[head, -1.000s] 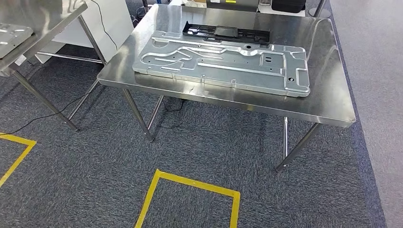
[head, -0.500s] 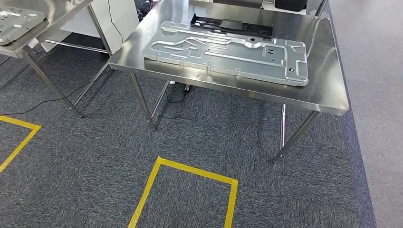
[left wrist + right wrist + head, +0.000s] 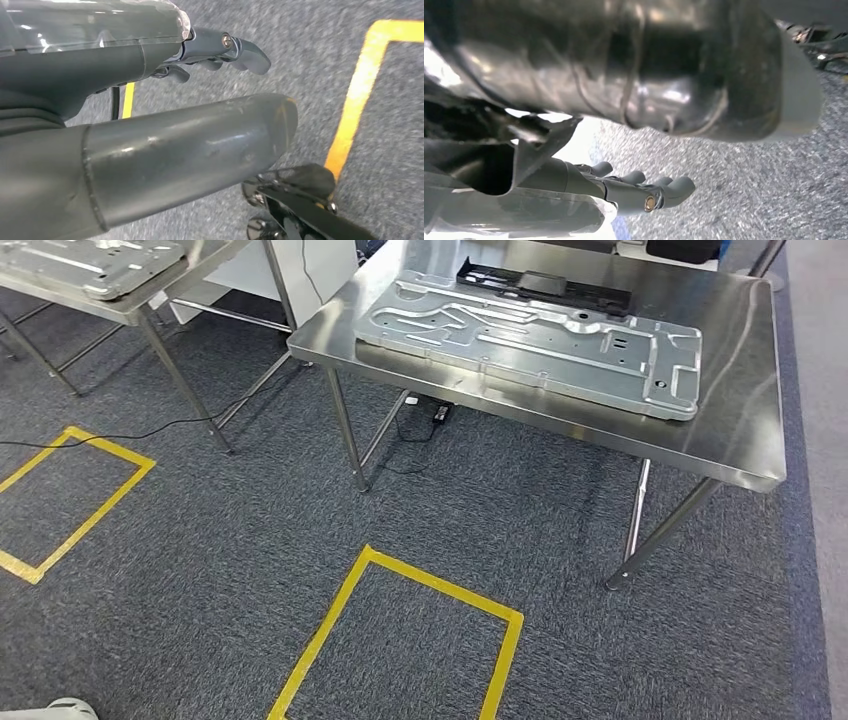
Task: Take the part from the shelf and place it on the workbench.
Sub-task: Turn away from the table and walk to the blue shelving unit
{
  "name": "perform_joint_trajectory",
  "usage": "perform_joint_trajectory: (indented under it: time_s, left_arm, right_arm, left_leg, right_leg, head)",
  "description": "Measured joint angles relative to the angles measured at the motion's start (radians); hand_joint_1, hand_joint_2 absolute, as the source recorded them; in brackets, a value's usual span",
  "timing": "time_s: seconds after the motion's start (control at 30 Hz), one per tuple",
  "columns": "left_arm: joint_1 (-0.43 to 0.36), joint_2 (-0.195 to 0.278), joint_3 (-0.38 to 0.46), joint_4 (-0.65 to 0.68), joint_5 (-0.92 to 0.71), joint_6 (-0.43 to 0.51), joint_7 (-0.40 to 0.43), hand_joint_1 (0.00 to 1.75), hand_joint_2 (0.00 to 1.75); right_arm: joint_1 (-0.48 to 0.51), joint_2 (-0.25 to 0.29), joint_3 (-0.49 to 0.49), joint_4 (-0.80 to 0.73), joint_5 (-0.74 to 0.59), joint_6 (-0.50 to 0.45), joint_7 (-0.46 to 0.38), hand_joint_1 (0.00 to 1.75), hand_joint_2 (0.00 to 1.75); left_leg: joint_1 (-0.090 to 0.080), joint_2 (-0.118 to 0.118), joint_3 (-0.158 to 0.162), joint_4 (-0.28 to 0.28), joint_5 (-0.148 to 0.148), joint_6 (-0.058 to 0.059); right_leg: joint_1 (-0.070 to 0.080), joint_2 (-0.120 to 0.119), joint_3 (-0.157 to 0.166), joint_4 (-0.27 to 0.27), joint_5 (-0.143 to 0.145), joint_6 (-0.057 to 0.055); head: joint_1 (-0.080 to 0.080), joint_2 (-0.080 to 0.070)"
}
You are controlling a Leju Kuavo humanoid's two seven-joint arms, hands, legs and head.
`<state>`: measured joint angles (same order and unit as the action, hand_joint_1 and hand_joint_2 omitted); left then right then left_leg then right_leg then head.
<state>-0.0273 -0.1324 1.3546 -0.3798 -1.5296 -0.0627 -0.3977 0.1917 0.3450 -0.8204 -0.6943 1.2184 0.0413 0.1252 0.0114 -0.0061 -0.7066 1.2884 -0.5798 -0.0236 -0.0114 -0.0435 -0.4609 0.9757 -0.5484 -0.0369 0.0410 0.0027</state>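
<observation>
walking the rig is the job right now, as i judge it, with both arms hanging at my sides above the carpet. my left hand holds nothing, thumb and fingers apart over the grey carpet; my right hand is also empty, its fingers loosely spread, nothing between them.

i'll use the near table as my landmark. on it lies a large stamped metal panel, flat, running along the table's front edge, with a black tray just behind it toward the far side. off to the left of that table, well apart, stands a second table carrying another metal panel of the same look. i can't tell for sure which panel is the part i'm meant to take, nor whether one of these stands counts as the shelf.

to do this well i'd settle that first, then square the body to the chosen table. the yellow floor box in front of the near table looks like a standing mark. a panel that wide will likely want both hands, one near each end, lifted level.
</observation>
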Motion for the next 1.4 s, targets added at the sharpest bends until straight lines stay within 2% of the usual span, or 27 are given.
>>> perform_joint_trajectory:
  time_s: [0.03, 0.1, 0.17, 0.2, 0.27, 0.33, 0.4, 0.43, 0.47, 0.5, 0.53, 0.6, 0.63, 0.67, 0.73, 0.77, 0.83, 0.9, 0.97, 1.0, 1.03, 1.1, 1.17, 1.23, 1.3, 1.33, 1.4]
  left_arm:
    - [0.001, 0.000, 0.000, 0.004, -0.001, 0.002, 0.000, 0.00, 0.00]
    - [0.002, 0.000, 0.000, 0.010, -0.003, 0.007, 0.000, 0.00, 0.00]
    - [-0.001, 0.002, 0.000, 0.014, -0.004, 0.011, 0.000, 0.00, 0.00]
    - [-0.002, 0.003, 0.000, 0.017, -0.005, 0.012, 0.000, 0.00, 0.00]
    - [-0.001, 0.006, 0.000, 0.022, -0.006, 0.017, 0.000, 0.00, 0.00]
    - [-0.001, 0.008, 0.000, 0.028, -0.008, 0.023, 0.000, 0.00, 0.00]
    - [-0.006, 0.008, -0.001, 0.036, -0.010, 0.028, 0.000, 0.00, 0.00]
    - [-0.009, 0.008, -0.001, 0.039, -0.011, 0.030, 0.000, 0.00, 0.00]
    - [-0.010, 0.009, -0.002, 0.042, -0.012, 0.031, 0.000, 0.00, 0.00]
    - [-0.011, 0.009, -0.002, 0.044, -0.012, 0.032, 0.000, 0.00, 0.00]
    - [-0.012, 0.010, -0.002, 0.047, -0.013, 0.033, 0.000, 0.00, 0.00]
    - [-0.012, 0.010, -0.002, 0.052, -0.012, 0.037, 0.001, 0.00, 0.00]
    - [-0.013, 0.010, -0.002, 0.055, -0.012, 0.040, 0.002, 0.00, 0.00]
    - [-0.014, 0.011, -0.002, 0.058, -0.011, 0.042, 0.002, 0.00, 0.00]
    - [-0.016, 0.014, -0.003, 0.062, -0.011, 0.048, 0.003, 0.00, 0.00]
    - [-0.016, 0.016, -0.003, 0.064, -0.011, 0.051, 0.003, 0.00, 0.00]
    - [-0.015, 0.018, -0.003, 0.071, -0.011, 0.057, 0.003, 0.00, 0.00]
    - [-0.018, 0.021, -0.003, 0.077, -0.011, 0.063, 0.005, 0.00, 0.00]
    - [-0.023, 0.024, -0.005, 0.081, -0.011, 0.068, 0.008, 0.00, 0.00]
    - [-0.024, 0.025, -0.005, 0.084, -0.011, 0.070, 0.010, 0.00, 0.00]
    - [-0.024, 0.026, -0.006, 0.086, -0.011, 0.072, 0.011, 0.00, 0.00]
    - [-0.022, 0.028, -0.007, 0.090, -0.011, 0.075, 0.013, 0.00, 0.00]
    - [-0.025, 0.031, -0.009, 0.092, -0.011, 0.078, 0.012, 0.00, 0.00]
    - [-0.028, 0.033, -0.010, 0.095, -0.011, 0.081, 0.009, 0.00, 0.00]
    - [-0.027, 0.035, -0.010, 0.097, -0.010, 0.083, 0.007, 0.00, 0.00]
    - [-0.026, 0.036, -0.010, 0.098, -0.010, 0.083, 0.007, 0.00, 0.00]
    - [-0.026, 0.036, -0.010, 0.101, -0.010, 0.083, 0.006, 0.00, 0.00]
  right_arm:
    - [-0.001, 0.000, -0.005, 0.000, 0.004, 0.003, 0.000, 0.00, 0.00]
    - [-0.005, 0.001, -0.012, 0.000, 0.011, 0.007, 0.000, 0.00, 0.00]
    - [-0.009, 0.004, -0.018, 0.001, 0.013, 0.008, -0.001, 0.00, 0.00]
    - [-0.011, 0.005, -0.021, 0.001, 0.014, 0.009, -0.002, 0.00, 0.00]
    - [-0.016, 0.007, -0.026, 0.003, 0.016, 0.013, -0.005, 0.00, 0.00]
    - [-0.020, 0.009, -0.030, 0.004, 0.021, 0.024, -0.008, 0.00, 0.00]
    - [-0.020, 0.009, -0.035, 0.006, 0.024, 0.040, -0.008, 0.00, 0.00]
    - [-0.020, 0.009, -0.039, 0.007, 0.025, 0.047, -0.007, 0.00, 0.00]
    - [-0.020, 0.009, -0.042, 0.008, 0.026, 0.053, -0.007, 0.00, 0.00]
    - [-0.020, 0.009, -0.045, 0.009, 0.026, 0.057, -0.006, 0.00, 0.00]
    - [-0.020, 0.009, -0.048, 0.011, 0.026, 0.059, -0.005, 0.00, 0.00]
    - [-0.020, 0.009, -0.051, 0.014, 0.026, 0.061, -0.003, 0.00, 0.00]
    - [-0.021, 0.009, -0.053, 0.016, 0.025, 0.061, -0.002, 0.00, 0.00]
    - [-0.022, 0.009, -0.054, 0.018, 0.025, 0.061, 0.000, 0.00, 0.00]
    - [-0.026, 0.009, -0.056, 0.024, 0.023, 0.061, 0.004, 0.00, 0.00]
    - [-0.029, 0.010, -0.057, 0.027, 0.023, 0.061, 0.006, 0.00, 0.00]
    - [-0.032, 0.011, -0.058, 0.033, 0.021, 0.061, 0.008, 0.00, 0.00]
    - [-0.032, 0.012, -0.062, 0.040, 0.020, 0.061, 0.009, 0.00, 0.00]
    - [-0.032, 0.011, -0.068, 0.048, 0.020, 0.061, 0.010, 0.00, 0.00]
    - [-0.033, 0.011, -0.072, 0.051, 0.020, 0.061, 0.010, 0.00, 0.00]
    - [-0.034, 0.011, -0.076, 0.055, 0.020, 0.061, 0.010, 0.00, 0.00]
    - [-0.038, 0.011, -0.080, 0.061, 0.020, 0.061, 0.010, 0.00, 0.00]
    - [-0.042, 0.012, -0.084, 0.067, 0.021, 0.060, 0.010, 0.00, 0.00]
    - [-0.047, 0.012, -0.091, 0.071, 0.022, 0.060, 0.010, 0.00, 0.00]
    - [-0.052, 0.012, -0.094, 0.074, 0.023, 0.060, 0.010, 0.00, 0.00]
    - [-0.054, 0.012, -0.095, 0.074, 0.023, 0.060, 0.010, 0.00, 0.00]
    - [-0.055, 0.012, -0.098, 0.076, 0.023, 0.060, 0.010, 0.00, 0.00]
  left_leg:
    - [0.002, 0.003, 0.021, -0.017, 0.017, -0.001]
    - [0.003, 0.026, 0.112, -0.154, 0.071, 0.003]
    - [-0.006, 0.059, 0.184, -0.274, 0.092, 0.018]
    - [-0.012, 0.068, 0.196, -0.299, 0.090, 0.026]
    - [-0.015, 0.058, 0.194, -0.308, 0.093, 0.039]
    - [-0.010, 0.043, 0.195, -0.324, 0.103, 0.055]
    - [-0.006, 0.025, 0.191, -0.331, 0.113, 0.068]
    - [-0.007, 0.015, 0.185, -0.328, 0.115, 0.071]
    - [-0.008, 0.003, 0.179, -0.325, 0.117, 0.072]
    - [-0.009, -0.009, 0.174, -0.320, 0.117, 0.073]
    - [-0.009, -0.022, 0.171, -0.315, 0.117, 0.072]
    - [-0.009, -0.048, 0.163, -0.298, 0.115, 0.068]
    - [-0.010, -0.059, 0.157, -0.288, 0.113, 0.064]
    - [-0.011, -0.069, 0.149, -0.278, 0.111, 0.059]
    - [-0.010, -0.087, 0.134, -0.269, 0.114, 0.045]
    - [-0.008, -0.096, 0.129, -0.269, 0.117, 0.038]
    - [-0.006, -0.076, 0.118, -0.252, 0.107, 0.027]
    - [-0.005, -0.028, 0.079, -0.165, 0.052, 0.017]
    - [-0.001, -0.006, 0.023, -0.037, -0.012, 0.007]
    - [0.002, -0.003, 0.009, 0.002, -0.024, 0.003]
    - [0.004, 0.000, 0.013, 0.005, -0.018, 0.001]
    - [0.006, 0.017, 0.081, -0.103, 0.037, 0.002]
    - [0.001, 0.058, 0.155, -0.237, 0.075, 0.012]
    - [-0.007, 0.074, 0.175, -0.282, 0.078, 0.024]
    - [-0.008, 0.054, 0.175, -0.289, 0.085, 0.035]
    - [-0.006, 0.044, 0.180, -0.296, 0.090, 0.041]
    - [-0.004, 0.025, 0.187, -0.311, 0.101, 0.052]
  right_leg:
    - [0.000, -0.013, -0.002, 0.001, 0.001, 0.001]
    - [0.000, -0.035, -0.001, 0.003, 0.000, 0.004]
    - [0.003, -0.052, 0.000, 0.004, 0.001, 0.012]
    - [0.004, -0.060, 0.001, 0.004, 0.001, 0.016]
    - [0.007, -0.075, 0.003, 0.001, 0.003, 0.028]
    - [0.006, -0.045, -0.005, 0.025, -0.019, 0.037]
    - [0.002, 0.013, -0.053, 0.126, -0.081, 0.041]
    - [0.001, 0.030, -0.088, 0.197, -0.114, 0.042]
    - [0.001, 0.037, -0.120, 0.258, -0.134, 0.043]
    - [0.000, 0.040, -0.138, 0.291, -0.135, 0.044]
    - [0.000, 0.041, -0.138, 0.285, -0.114, 0.045]
    - [-0.004, 0.059, -0.089, 0.173, -0.040, 0.043]
    - [-0.005, 0.082, -0.064, 0.113, -0.014, 0.042]
    - [-0.007, 0.100, -0.048, 0.071, 0.000, 0.040]
    - [-0.004, 0.114, -0.045, 0.052, 0.001, 0.034]
    - [-0.005, 0.103, -0.046, 0.051, 0.005, 0.028]
    - [-0.006, 0.080, -0.046, 0.043, 0.013, 0.015]
    - [-0.008, 0.052, -0.049, 0.038, 0.019, 0.006]
    - [-0.006, 0.023, -0.055, 0.040, 0.020, 0.005]
    - [-0.006, 0.008, -0.057, 0.040, 0.020, 0.005]
    - [-0.006, -0.006, -0.058, 0.041, 0.019, 0.006]
    - [-0.006, -0.031, -0.058, 0.043, 0.018, 0.008]
    - [-0.003, -0.050, -0.054, 0.043, 0.016, 0.017]
    - [0.000, -0.066, -0.049, 0.040, 0.016, 0.030]
    - [-0.001, -0.079, -0.041, 0.035, 0.016, 0.044]
    - [-0.002, -0.070, -0.038, 0.036, 0.011, 0.050]
    - [-0.002, -0.024, -0.060, 0.087, -0.028, 0.057]
  head:
    - [0.000, 0.000]
    - [0.000, 0.000]
    - [0.000, 0.000]
    - [0.000, 0.000]
    - [0.000, 0.000]
    - [0.000, 0.000]
    - [0.001, 0.000]
    - [0.001, 0.000]
    - [0.001, 0.000]
    - [0.001, 0.000]
    - [0.001, 0.000]
    - [0.001, 0.000]
    - [0.001, 0.000]
    - [0.000, 0.000]
    - [0.000, 0.000]
    - [0.000, 0.000]
    - [0.000, 0.000]
    - [0.000, 0.000]
    - [0.000, 0.000]
    - [0.000, 0.000]
    - [0.000, 0.000]
    - [0.000, 0.000]
    - [0.000, 0.000]
    - [0.000, 0.000]
    - [0.000, 0.000]
    - [0.001, 0.000]
    - [0.001, 0.000]
